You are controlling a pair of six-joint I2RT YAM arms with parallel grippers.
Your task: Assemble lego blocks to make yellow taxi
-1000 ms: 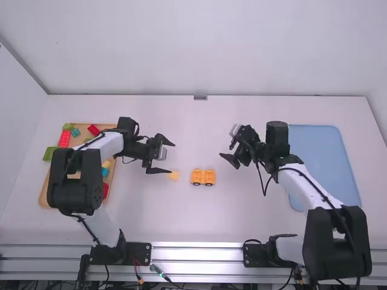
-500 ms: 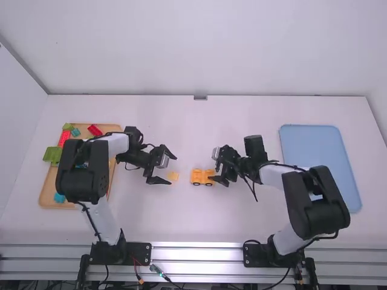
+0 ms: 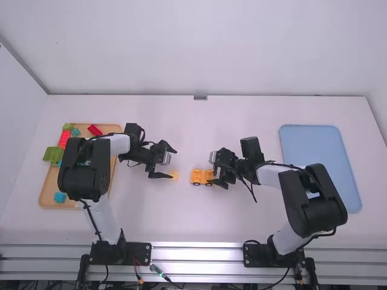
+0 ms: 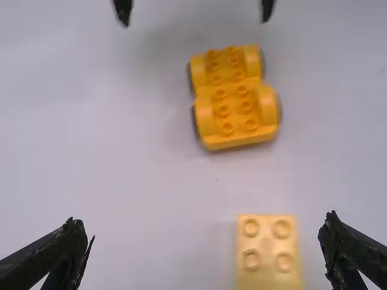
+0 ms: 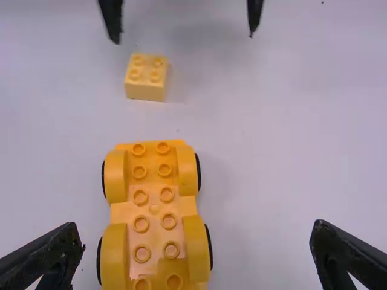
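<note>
High view: Two white-linked arms with black joints work above a smooth white table. The left gripper (image 3: 173,164), jaws apart, is over one pale yellow block (image 3: 174,175); the right gripper (image 3: 213,170), jaws likewise apart, is at one end of the orange-yellow wheeled base (image 3: 197,176), mid-table. The wood-toned tray (image 3: 45,196) at left bears red, green and blue-teal blocks, partly hidden by the arm; two red ones (image 3: 65,138) are visible. One flat blue tray (image 3: 319,157) with rounded corners lies at right.

Left wrist view: Two ridged black fingers (image 4: 66,254) stand wide apart; the block shows four round, hollow-topped studs. The glossy plastic base beyond has four curved arches and twelve studs in two rows.

Right wrist view: Two black fingers stand wide apart, with the base between them, four black wheels along its sides. The boxy block lies near its far end, not touching.
</note>
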